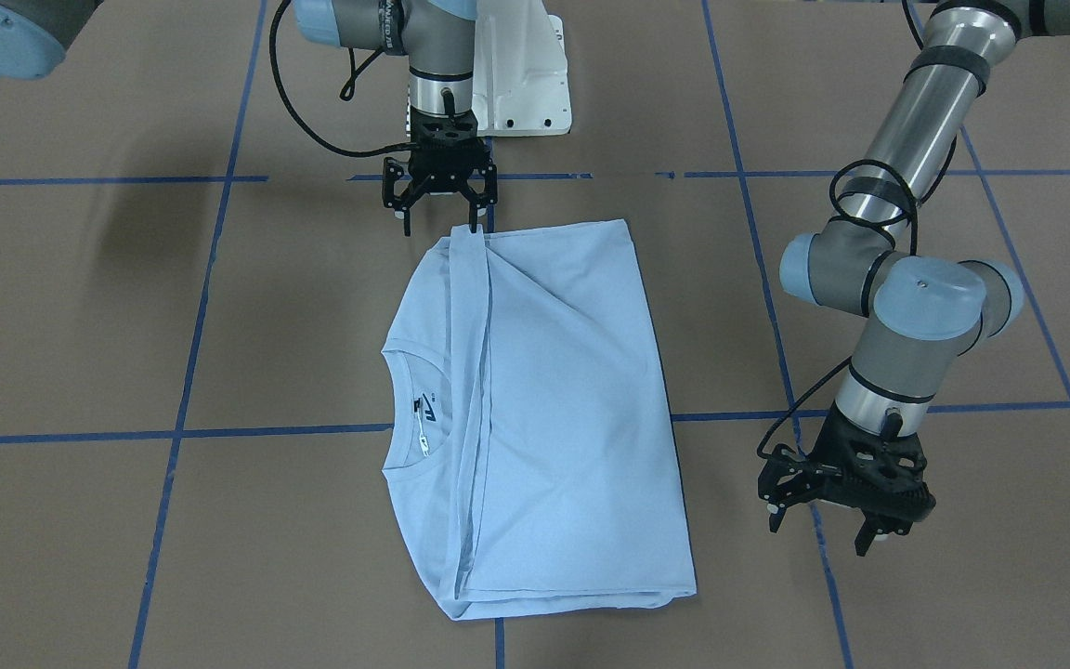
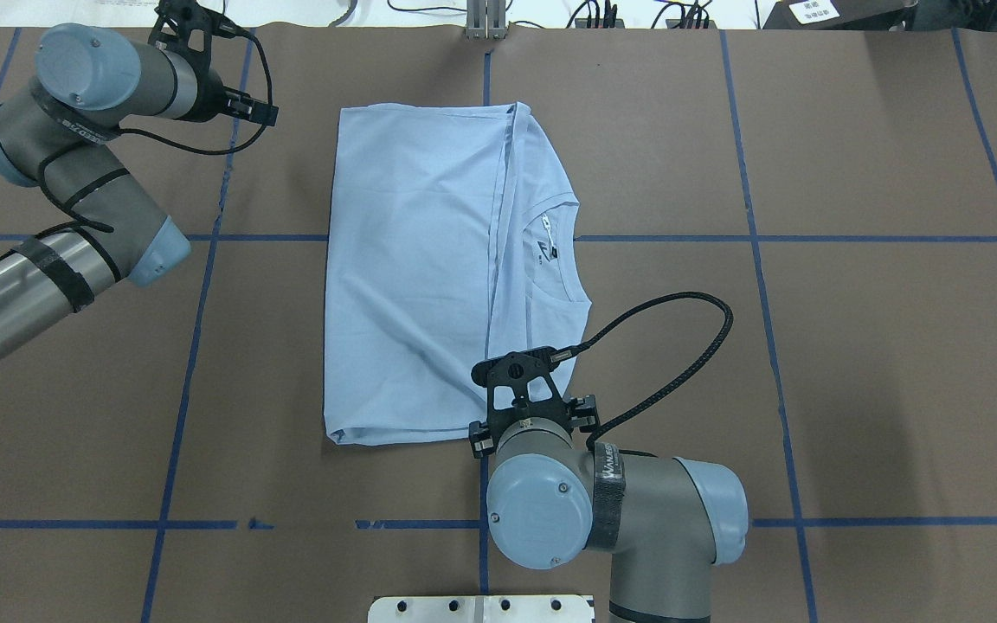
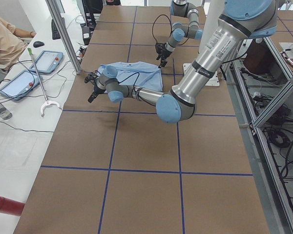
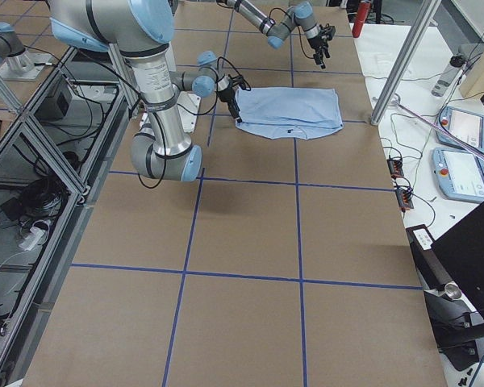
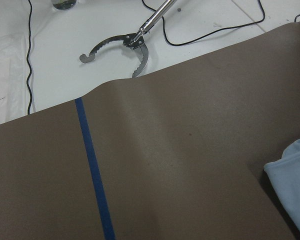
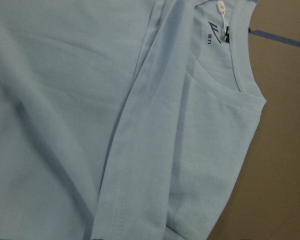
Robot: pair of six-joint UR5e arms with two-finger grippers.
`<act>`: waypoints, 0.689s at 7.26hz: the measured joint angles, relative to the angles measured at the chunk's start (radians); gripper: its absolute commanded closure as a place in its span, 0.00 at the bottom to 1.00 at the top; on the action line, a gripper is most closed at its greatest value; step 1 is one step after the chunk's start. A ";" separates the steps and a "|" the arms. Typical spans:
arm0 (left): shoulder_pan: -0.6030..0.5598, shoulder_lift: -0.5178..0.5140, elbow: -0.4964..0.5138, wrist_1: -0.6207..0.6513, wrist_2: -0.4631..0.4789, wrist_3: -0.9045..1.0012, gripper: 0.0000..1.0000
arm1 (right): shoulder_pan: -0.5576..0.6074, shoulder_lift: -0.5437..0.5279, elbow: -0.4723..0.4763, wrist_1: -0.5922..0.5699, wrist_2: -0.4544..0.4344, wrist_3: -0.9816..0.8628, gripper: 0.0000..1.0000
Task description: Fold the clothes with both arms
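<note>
Right arm: silver-grey jointed arm (image 2: 542, 510) with light blue caps, closest under the overhead camera, reaching down at the table's near edge.
Right gripper: black two-finger gripper (image 1: 439, 223), jaws spread and grasping nothing; one fingertip sits right at the shirt's near corner, where the folded hem ends.
Clothes: light blue short-sleeved T-shirt (image 2: 412, 277), lying flat mid-table and partly folded. Its long axis runs from the robot's side to the far side, and the round collar (image 2: 569, 260) faces the robot's right.
Left gripper: black two-finger gripper (image 1: 818, 537), jaws released and empty, hovering off the cloth near its far corner on the robot's left.
Deciding relation: the right gripper is the nearer one and sits almost on the cloth. The left one lies clear of it, so it likely needs to close in on the far end before a two-armed lift.
Table: brown paper (image 2: 853, 346) crossed by blue tape lines.
Writing: the label (image 6: 212, 35) inside the collar has a dark slanted logo; the print under it is too small to read. White letters on the arm's black strap (image 2: 607, 497) are unclear.
</note>
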 measured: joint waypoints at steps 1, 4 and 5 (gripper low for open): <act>0.003 0.000 0.000 0.000 0.000 -0.005 0.00 | 0.000 -0.001 -0.012 0.036 0.011 -0.023 0.13; 0.006 0.000 0.001 0.000 0.001 -0.008 0.00 | -0.001 0.002 -0.024 0.088 0.030 -0.039 0.29; 0.006 0.001 0.000 0.001 0.001 -0.008 0.00 | -0.001 0.002 -0.025 0.091 0.030 -0.041 0.35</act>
